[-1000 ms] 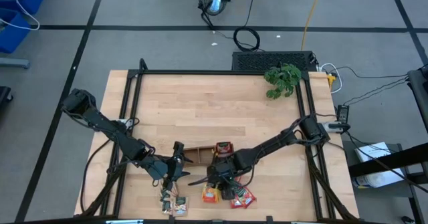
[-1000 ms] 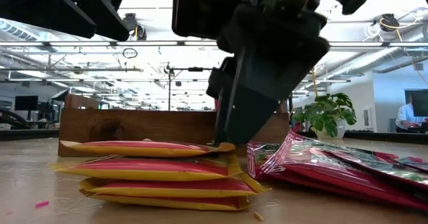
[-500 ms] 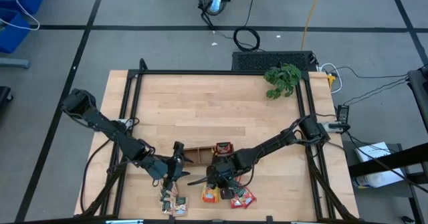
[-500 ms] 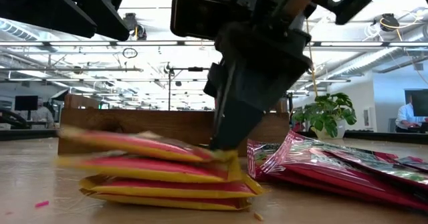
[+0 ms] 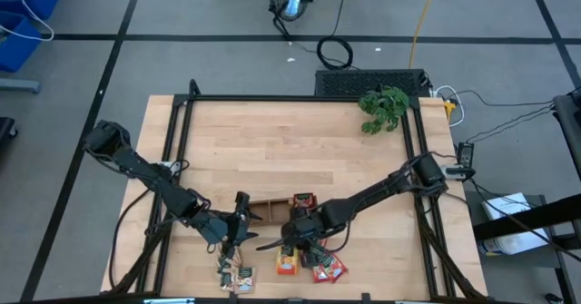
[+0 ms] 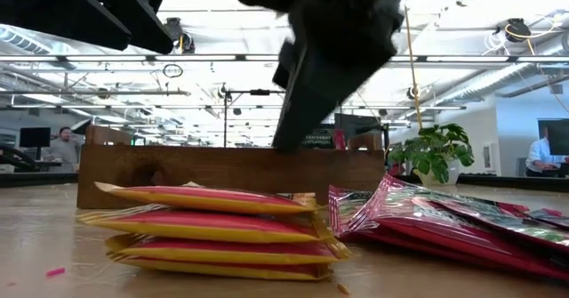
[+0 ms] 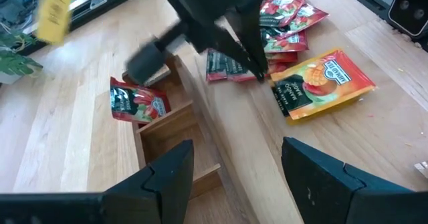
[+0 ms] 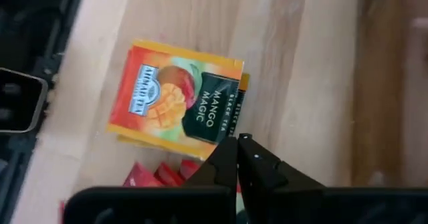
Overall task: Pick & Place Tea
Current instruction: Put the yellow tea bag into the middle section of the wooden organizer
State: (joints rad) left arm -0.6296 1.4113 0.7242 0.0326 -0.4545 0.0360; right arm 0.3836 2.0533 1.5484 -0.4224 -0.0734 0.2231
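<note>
A stack of orange tea sachets (image 6: 213, 231) lies flat on the table near its front edge, the top one (image 8: 177, 103) face up. Red sachets (image 6: 444, 218) are heaped beside it on the right, and dark green ones (image 5: 234, 275) lie to the left. One red sachet (image 7: 137, 103) lies in the brown tray (image 5: 268, 209). My right gripper (image 8: 239, 150) hangs shut just above the orange stack with nothing between its fingers. My left gripper (image 7: 237, 177) stands open above the tray's left end, holding nothing.
The wooden three-compartment tray (image 6: 222, 169) stands just behind the sachets. A leafy green plant (image 5: 383, 109) sits at the table's far right corner. A black frame (image 5: 182, 141) runs round the table's edges. Bare wood stretches across the far half.
My right gripper, its fingertips down at the top orange sachet's edge a second ago, has risen clear of the stack. That sachet tipped up at its right end half a second ago and now lies flat on the stack again.
</note>
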